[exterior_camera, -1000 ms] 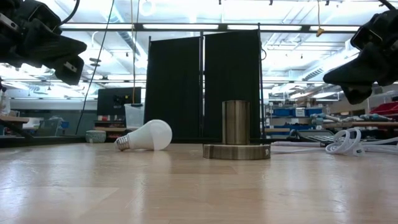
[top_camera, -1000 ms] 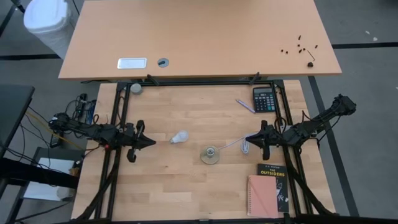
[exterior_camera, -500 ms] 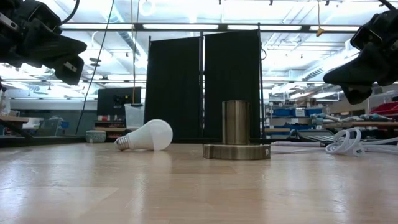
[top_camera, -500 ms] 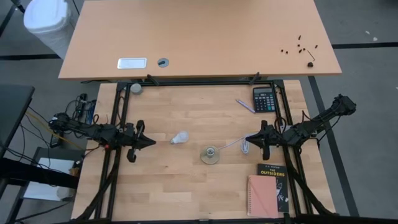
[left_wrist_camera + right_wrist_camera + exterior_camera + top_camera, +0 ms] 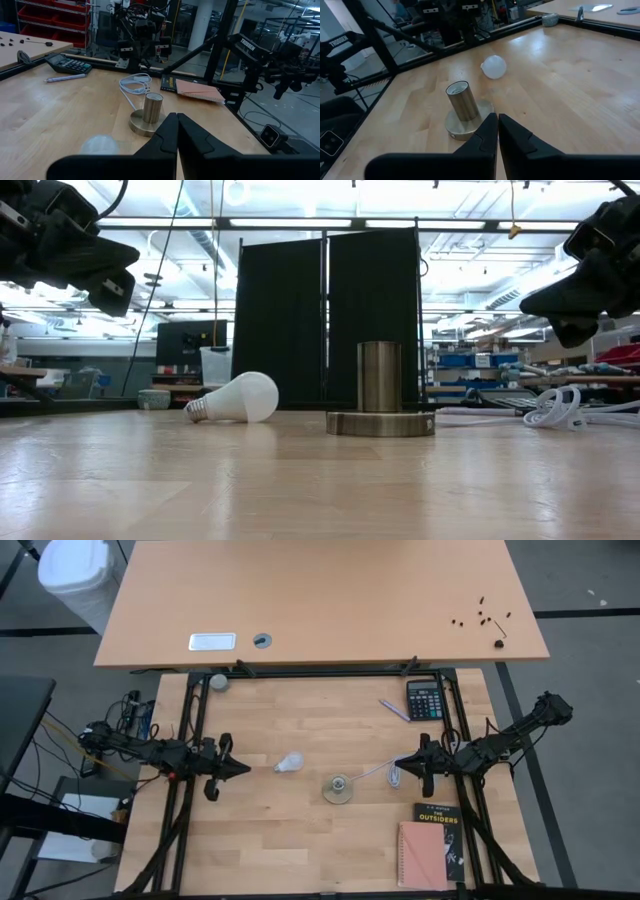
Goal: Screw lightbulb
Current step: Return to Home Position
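- Pale wood-plank tabletop [image 5: 300, 840] fills my overhead view. A larger tan desk [image 5: 320, 600] stands past its far edge, and a black folding screen [image 5: 330, 320] rises behind it in the low view.
- I see the small white pear-shaped lightbulb [image 5: 290, 761] lying on its side on the planks, left of centre. Its grey screw base points toward the left arm, and it touches nothing else.
- Right of it stands the round brass-coloured lamp socket [image 5: 338, 789], its upright barrel open at the top. A white cord [image 5: 395, 776] runs off it and coils near the right arm.
- My left gripper [image 5: 247, 768] hangs above the table's left side, aimed at the bulb. Its dark fingers [image 5: 165, 142] are pressed together and hold nothing.
- My right gripper [image 5: 398, 762] hangs over the cord coil, closed and empty. The socket stands between it and the bulb.
- At the far right corner lie a black calculator [image 5: 425, 699] and a lilac pen [image 5: 393, 709].
- At the near right corner a black paperback [image 5: 440, 816] lies partly under a salmon-pink notebook [image 5: 422, 855].
- A small grey round object [image 5: 218, 682] sits at the far left corner.
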Available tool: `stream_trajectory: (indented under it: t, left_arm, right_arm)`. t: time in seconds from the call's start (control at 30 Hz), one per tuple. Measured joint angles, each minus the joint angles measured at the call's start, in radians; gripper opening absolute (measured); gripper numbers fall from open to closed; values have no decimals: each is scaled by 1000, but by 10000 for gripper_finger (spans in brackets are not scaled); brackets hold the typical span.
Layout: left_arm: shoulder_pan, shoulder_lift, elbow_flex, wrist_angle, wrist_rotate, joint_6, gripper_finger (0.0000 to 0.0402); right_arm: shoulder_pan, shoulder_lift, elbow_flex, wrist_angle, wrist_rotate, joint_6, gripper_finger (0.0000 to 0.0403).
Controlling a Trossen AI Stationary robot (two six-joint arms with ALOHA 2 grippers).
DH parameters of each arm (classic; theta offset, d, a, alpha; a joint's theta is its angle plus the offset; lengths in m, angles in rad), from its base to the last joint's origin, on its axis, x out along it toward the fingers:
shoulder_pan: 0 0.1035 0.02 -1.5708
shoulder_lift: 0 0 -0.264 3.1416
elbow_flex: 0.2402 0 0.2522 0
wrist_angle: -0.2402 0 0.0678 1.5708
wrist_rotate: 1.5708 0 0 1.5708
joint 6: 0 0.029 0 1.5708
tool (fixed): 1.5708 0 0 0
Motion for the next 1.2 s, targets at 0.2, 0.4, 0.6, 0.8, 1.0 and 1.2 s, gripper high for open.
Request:
stream_trajectory:
  t: [0.2,0.4,0.6,0.8,1.0,1.2]
  left_arm:
    - [0,0,0,0,0,0,11]
    - [0,0,0,0,0,0,11]
    - [0,0,0,0,0,0,11]
    - [0,0,0,0,0,0,11]
    - [0,0,0,0,0,0,11]
    - [0,0,0,0,0,0,11]
  right_arm:
    - [0,0,0,0,0,0,24]
    - [0,0,0,0,0,0,23]
    - [0,0,0,0,0,0,25]
    - [0,0,0,0,0,0,28]
    - [0,0,0,0,0,0,28]
    - [0,0,0,0,0,0,29]
